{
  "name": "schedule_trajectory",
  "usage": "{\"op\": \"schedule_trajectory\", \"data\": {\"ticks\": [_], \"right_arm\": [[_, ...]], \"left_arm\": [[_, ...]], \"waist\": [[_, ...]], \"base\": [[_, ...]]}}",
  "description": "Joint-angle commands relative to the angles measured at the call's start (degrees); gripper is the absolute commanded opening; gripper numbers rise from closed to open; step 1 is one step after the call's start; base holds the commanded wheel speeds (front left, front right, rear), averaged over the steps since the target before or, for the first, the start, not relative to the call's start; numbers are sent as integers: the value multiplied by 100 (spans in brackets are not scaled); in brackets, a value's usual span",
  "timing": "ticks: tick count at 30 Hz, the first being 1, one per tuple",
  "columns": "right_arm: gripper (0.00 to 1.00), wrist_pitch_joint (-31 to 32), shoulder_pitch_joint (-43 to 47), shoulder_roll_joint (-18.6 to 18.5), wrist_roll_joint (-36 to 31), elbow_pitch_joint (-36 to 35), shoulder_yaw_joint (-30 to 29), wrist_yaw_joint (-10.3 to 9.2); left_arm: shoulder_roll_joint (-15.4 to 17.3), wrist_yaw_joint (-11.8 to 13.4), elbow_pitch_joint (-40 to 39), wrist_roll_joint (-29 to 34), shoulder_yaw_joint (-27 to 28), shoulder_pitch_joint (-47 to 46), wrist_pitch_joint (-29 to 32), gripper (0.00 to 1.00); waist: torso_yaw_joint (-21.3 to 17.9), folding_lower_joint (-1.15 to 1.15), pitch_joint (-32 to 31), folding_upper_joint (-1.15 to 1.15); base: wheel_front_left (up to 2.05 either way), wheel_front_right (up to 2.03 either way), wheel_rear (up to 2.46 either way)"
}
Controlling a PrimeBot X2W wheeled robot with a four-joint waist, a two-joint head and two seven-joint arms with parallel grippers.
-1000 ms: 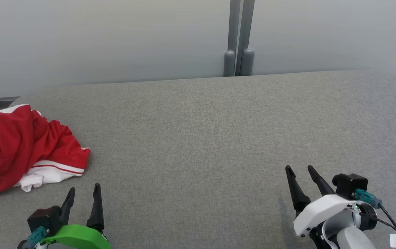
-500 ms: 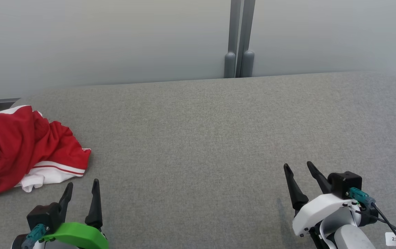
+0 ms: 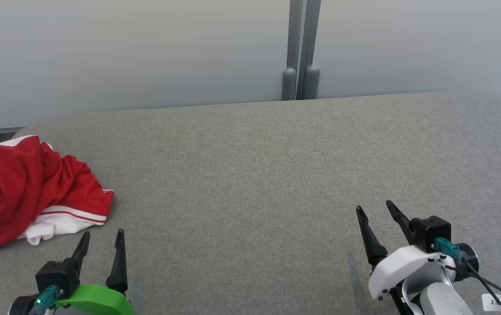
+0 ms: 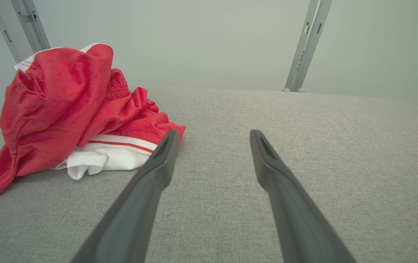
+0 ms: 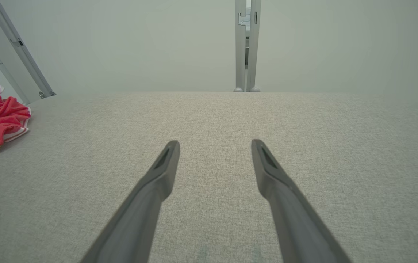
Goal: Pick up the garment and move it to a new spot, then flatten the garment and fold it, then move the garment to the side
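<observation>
A crumpled red cloth garment with a white, red-striped hem (image 3: 36, 183) lies heaped at the far left of the grey woven-fabric tabletop (image 3: 250, 166). Its left part runs past the edge of the head view. The white hem is on the side nearest the robot and rests flat on the cloth, while the red folds behind it bunch up higher.

The left gripper (image 3: 103, 232), two long dark fingers on a bright green mount, sits low at the near left with its fingers pointing away from the robot. Its jaws are spread wide with nothing between them. The garment is just ahead of it and to its left. From above, a narrow strip of grey shows between the outer fingertip and the white hem, so they look apart. Along the left wrist view, the tip of that finger lines up with the hem's red corner, and the gap between the two fingers opens onto bare tabletop to the right of the heap.

The right gripper (image 3: 373, 205), on a white housing, is at the near right. Its jaws are likewise spread and empty, and it is well apart from the garment, with most of the tabletop between them.

Behind the table stand pale wall panels (image 3: 145, 52) joined by a grey metal upright post (image 3: 300, 43).
</observation>
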Motion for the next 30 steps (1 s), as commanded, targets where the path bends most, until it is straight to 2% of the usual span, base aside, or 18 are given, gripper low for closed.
{"op": "schedule_trajectory", "data": {"ticks": [1, 21, 30], "right_arm": [[100, -31, -37, -23, 6, -10, 11, 1], [100, -133, -89, -21, 176, 97, -11, 1], [100, -204, -83, -19, 346, 133, 119, 1]], "left_arm": [[35, 28, -28, 16, 2, 101, 17, 100], [61, 141, -189, -120, -56, 123, 88, 100], [98, 262, -285, -114, -77, 191, 161, 100]], "waist": [[1, 0, 6, 0], [45, 0, 27, 0], [581, 0, -21, 0]], "base": [[0, 0, 0], [0, 0, 0], [0, 0, 0]]}}
